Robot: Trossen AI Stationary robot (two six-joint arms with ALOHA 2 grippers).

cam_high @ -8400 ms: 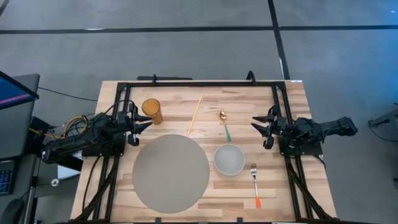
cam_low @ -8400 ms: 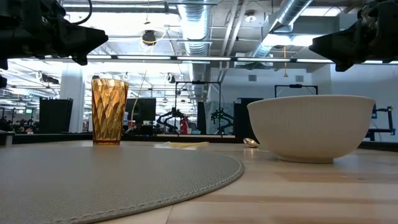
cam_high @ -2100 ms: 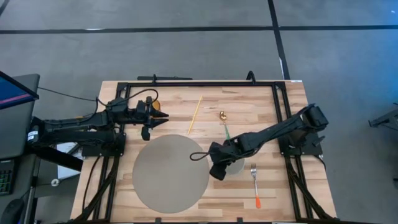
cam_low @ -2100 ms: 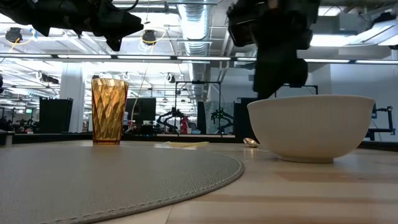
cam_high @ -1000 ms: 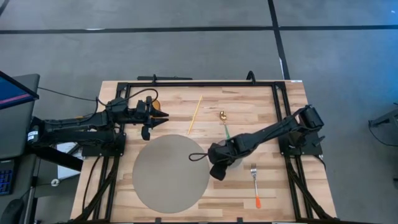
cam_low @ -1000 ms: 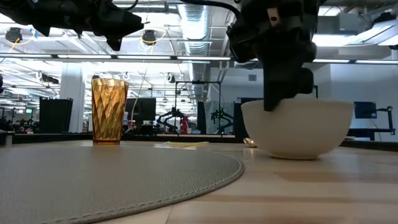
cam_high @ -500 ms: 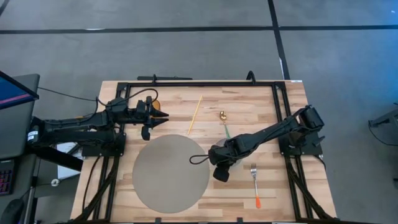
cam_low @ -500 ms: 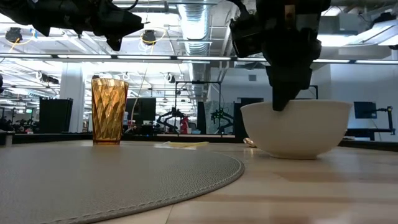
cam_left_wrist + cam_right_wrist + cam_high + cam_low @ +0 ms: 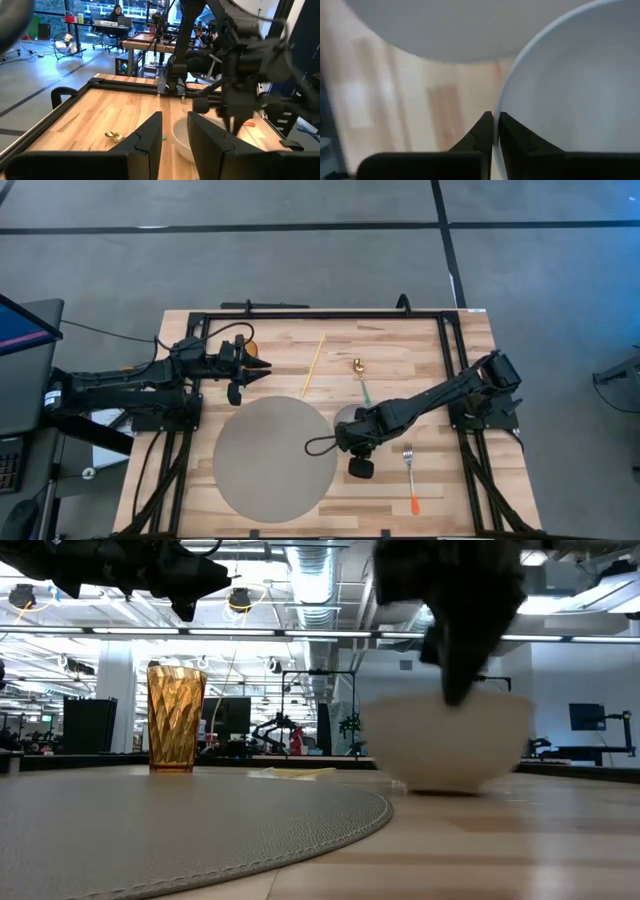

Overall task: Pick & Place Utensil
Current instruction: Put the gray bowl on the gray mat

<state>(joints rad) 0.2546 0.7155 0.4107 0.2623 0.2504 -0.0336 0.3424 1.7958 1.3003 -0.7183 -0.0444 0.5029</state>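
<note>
The fork [image 9: 410, 477] lies untouched on the counter [image 9: 400, 345] while we clamp the right end effector [image 9: 495, 131] on the bowl [image 9: 445, 743] rim, likely to set it on the round mat; the left end effector [image 9: 174, 134] hangs released near the glass [image 9: 176, 717].

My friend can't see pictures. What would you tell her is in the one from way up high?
From above, the right gripper pinches the rim of a white bowl beside a round grey mat on a wooden table. The left gripper hovers over an amber cup; a spoon, fork and chopstick lie nearby.
</note>
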